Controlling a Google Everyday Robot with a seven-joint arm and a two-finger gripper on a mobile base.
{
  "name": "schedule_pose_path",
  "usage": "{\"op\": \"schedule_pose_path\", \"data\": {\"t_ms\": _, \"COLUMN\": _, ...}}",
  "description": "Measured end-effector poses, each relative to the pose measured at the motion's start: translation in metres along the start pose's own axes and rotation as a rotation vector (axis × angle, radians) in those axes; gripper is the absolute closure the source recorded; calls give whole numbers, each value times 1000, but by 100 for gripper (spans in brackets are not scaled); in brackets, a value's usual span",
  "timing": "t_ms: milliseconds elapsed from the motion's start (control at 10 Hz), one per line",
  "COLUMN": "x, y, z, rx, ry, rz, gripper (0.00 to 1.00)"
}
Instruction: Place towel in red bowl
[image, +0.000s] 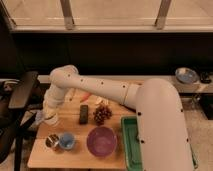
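The red bowl (101, 141) looks purplish red and stands empty at the front middle of the wooden table (75, 157). My white arm reaches from the lower right across the table to its left edge. The gripper (48, 118) hangs there, pointing down, well above table height. A pale crumpled cloth, apparently the towel (39, 116), shows at the gripper's left side, over the table's left edge. I cannot tell whether the gripper holds it. The gripper is well left of the bowl and a little behind it.
A dark flat block (84, 113) and a bunch of grapes (102, 115) lie mid-table. A small blue cup (66, 141) and a metal can (51, 142) stand front left. A green tray (129, 145) lies right of the bowl. A dark chair (20, 95) stands at the left.
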Motion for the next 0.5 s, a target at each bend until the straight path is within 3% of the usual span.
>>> {"op": "schedule_pose_path", "data": {"t_ms": 100, "x": 0, "y": 0, "z": -1, "rx": 1, "ry": 3, "rz": -1, "gripper": 98}}
{"op": "schedule_pose_path", "data": {"t_ms": 300, "x": 0, "y": 0, "z": -3, "rx": 5, "ry": 7, "rz": 0, "gripper": 100}}
{"op": "schedule_pose_path", "data": {"t_ms": 500, "x": -2, "y": -4, "z": -17, "rx": 55, "ry": 15, "rz": 7, "gripper": 100}}
